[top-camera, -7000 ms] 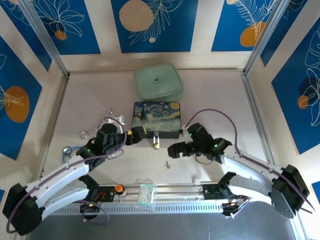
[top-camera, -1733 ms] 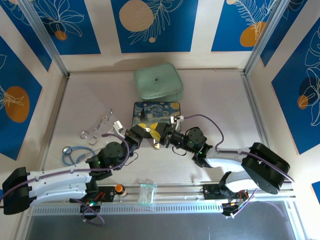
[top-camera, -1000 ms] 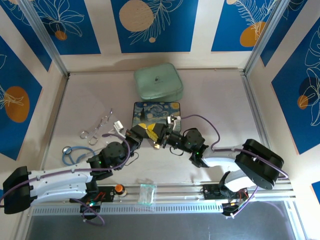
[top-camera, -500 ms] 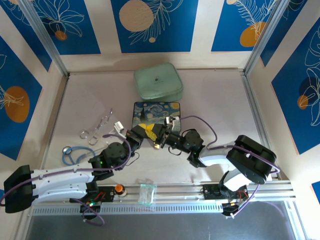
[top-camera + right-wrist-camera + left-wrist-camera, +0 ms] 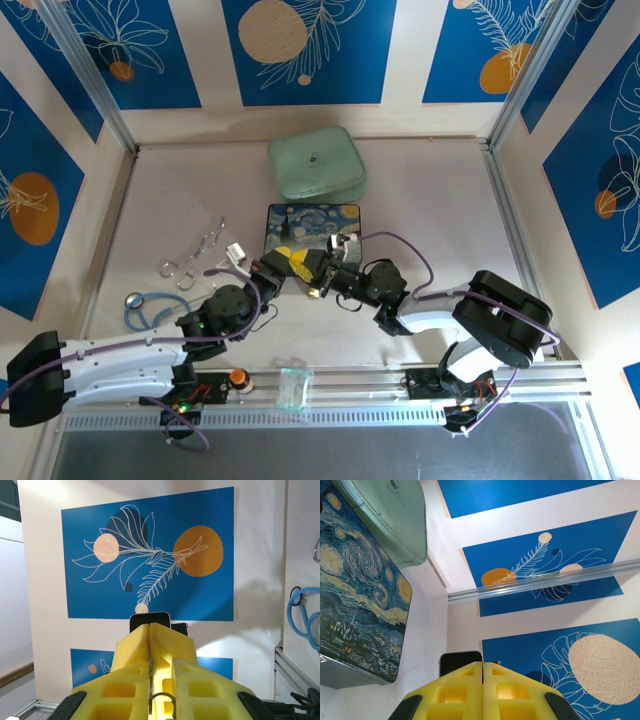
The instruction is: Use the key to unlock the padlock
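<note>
On the left, the left pincer (image 5: pixel 293 260) is seen clamped fully shut, its yellow fingers (image 5: pixel 465 680) pressed flat with nothing made out between them. It is pointed toward 2 o'clock across the near edge of the starry box (image 5: pixel 312 222). Just past its tip, at about 4 o'clock from it, a small brass speck is taken to be the padlock (image 5: pixel 314 291), lying on the desk (image 5: pixel 430 200) right by the box's near edge. Its long axis and shackle direction are too small to be read. Further right, the right pincer (image 5: pixel 322 272) is set pointing toward 9 o'clock with the padlock just off its tip at 6 o'clock, so this arm is judged the nearer. Its fingers are drawn narrow, almost meeting, and at the wrist a thin metal loop (image 5: pixel 163 698) is seen in the slit between them. Whether that is the key or the shackle cannot be told.
</note>
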